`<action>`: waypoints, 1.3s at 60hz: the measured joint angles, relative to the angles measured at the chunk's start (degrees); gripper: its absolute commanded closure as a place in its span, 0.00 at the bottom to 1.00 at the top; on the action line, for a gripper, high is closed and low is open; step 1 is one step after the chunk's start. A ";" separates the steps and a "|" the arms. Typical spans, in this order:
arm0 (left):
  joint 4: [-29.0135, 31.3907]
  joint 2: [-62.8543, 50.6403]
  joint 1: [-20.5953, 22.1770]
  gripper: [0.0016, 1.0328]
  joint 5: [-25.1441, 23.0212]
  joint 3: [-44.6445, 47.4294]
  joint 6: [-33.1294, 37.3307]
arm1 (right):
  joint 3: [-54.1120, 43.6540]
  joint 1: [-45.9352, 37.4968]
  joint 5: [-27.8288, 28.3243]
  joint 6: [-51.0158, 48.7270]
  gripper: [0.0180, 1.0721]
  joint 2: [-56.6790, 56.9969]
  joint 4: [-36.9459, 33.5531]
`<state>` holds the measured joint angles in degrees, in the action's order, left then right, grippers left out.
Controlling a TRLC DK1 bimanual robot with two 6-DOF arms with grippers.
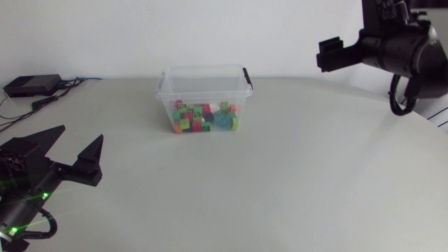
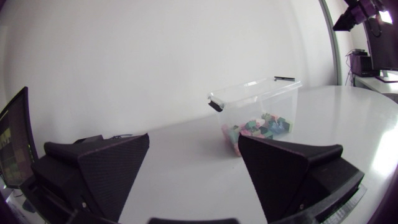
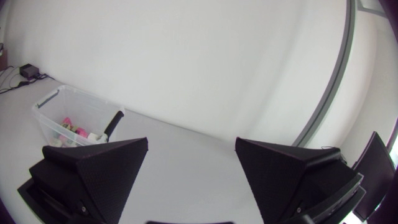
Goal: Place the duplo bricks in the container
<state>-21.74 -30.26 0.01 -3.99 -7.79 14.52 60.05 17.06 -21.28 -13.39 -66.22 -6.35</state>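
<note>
A clear plastic container (image 1: pixel 203 87) with black clip handles stands at the middle back of the white table. Several coloured duplo bricks (image 1: pixel 206 117) lie in a heap on its floor. My left gripper (image 1: pixel 73 148) hovers at the front left, open and empty, pointing toward the container. In the left wrist view the container (image 2: pixel 258 102) and its bricks (image 2: pixel 261 127) lie ahead of the open gripper (image 2: pixel 194 149). My right gripper (image 1: pixel 329 54) hangs high at the back right, also open and empty. From the right wrist, the container (image 3: pixel 74 115) shows beyond one finger of that gripper (image 3: pixel 191 152).
A black box (image 1: pixel 31 85) with cables sits at the table's back left corner. The table's curved edge (image 1: pixel 434 119) runs close under my right arm. No loose bricks show on the tabletop.
</note>
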 measured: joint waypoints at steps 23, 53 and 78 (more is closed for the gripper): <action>-0.02 3.06 0.00 0.04 0.00 0.92 0.00 | -16.11 -6.43 -0.70 -4.72 0.04 14.80 6.91; 0.35 12.70 -0.02 0.04 0.24 5.03 -2.47 | -36.39 -7.39 1.49 -9.40 0.04 35.93 12.15; 9.44 20.26 0.00 0.04 1.55 5.25 -6.91 | -46.36 -11.30 9.97 -2.38 0.04 49.35 10.49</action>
<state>-12.29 -10.00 0.01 -2.44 -2.55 7.62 13.69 5.76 -11.31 -15.77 -16.86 4.14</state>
